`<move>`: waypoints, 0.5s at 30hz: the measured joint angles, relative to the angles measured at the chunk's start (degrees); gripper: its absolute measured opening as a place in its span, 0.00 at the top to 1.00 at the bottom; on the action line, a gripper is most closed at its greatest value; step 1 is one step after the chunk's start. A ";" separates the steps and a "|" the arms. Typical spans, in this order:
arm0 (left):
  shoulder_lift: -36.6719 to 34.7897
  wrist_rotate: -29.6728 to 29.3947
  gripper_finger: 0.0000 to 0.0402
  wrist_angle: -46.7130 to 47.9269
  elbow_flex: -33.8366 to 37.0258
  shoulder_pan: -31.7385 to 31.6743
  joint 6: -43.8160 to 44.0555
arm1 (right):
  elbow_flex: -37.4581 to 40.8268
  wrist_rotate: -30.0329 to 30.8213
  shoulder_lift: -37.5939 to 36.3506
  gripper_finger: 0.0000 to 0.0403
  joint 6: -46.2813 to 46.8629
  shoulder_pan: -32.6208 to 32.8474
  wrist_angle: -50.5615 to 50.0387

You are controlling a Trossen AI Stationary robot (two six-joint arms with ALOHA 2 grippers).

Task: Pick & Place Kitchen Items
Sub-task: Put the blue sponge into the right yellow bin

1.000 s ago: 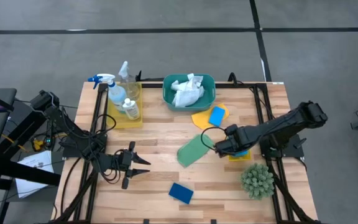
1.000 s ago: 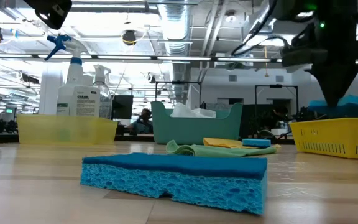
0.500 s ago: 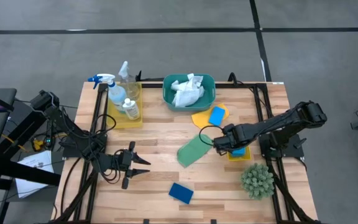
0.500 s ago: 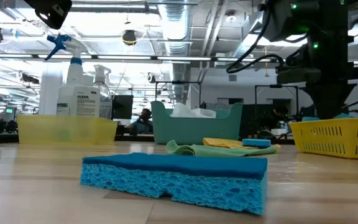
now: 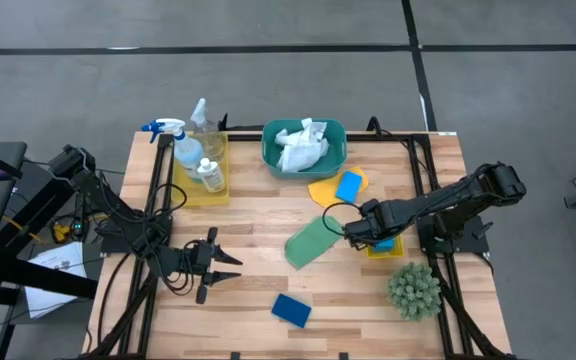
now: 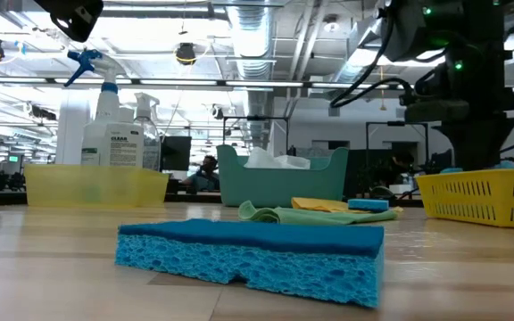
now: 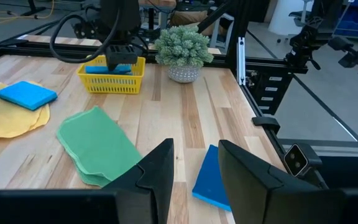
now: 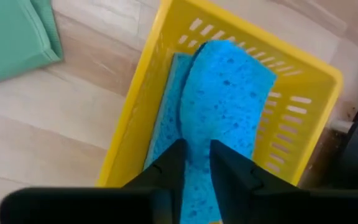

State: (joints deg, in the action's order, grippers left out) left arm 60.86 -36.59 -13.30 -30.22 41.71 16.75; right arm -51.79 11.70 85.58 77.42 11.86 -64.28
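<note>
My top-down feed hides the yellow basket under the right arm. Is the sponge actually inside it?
Observer: Yes. The right wrist view shows the light-blue foam sponge inside the yellow perforated plastic basket, lying flat on another sponge, with the right claw at it.
Operator: Does the basket touch the plant?
Observer: No. The left wrist view shows bare wood between it and the spiky green plant's white pot.
Operator: And the dark-blue sponge?
Observer: The low view shows the dark-blue rectangular sponge lying flat on the wooden table.
</note>
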 joint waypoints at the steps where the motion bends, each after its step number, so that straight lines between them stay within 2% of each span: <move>1: 0.00 0.02 0.70 0.00 0.00 0.00 0.00 | 0.00 0.33 0.00 0.82 0.14 0.22 0.03; 10: 0.00 0.02 0.70 0.00 0.00 0.02 0.02 | 0.00 0.66 -0.04 0.71 1.08 1.65 0.01; 15: 0.00 0.01 0.70 -0.02 0.00 0.00 0.02 | -2.08 3.86 -0.20 0.65 0.53 1.68 -1.79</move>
State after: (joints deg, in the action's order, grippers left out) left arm 60.86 -36.58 -13.32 -30.22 41.72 16.78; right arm -53.87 15.56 85.38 77.95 13.54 -66.08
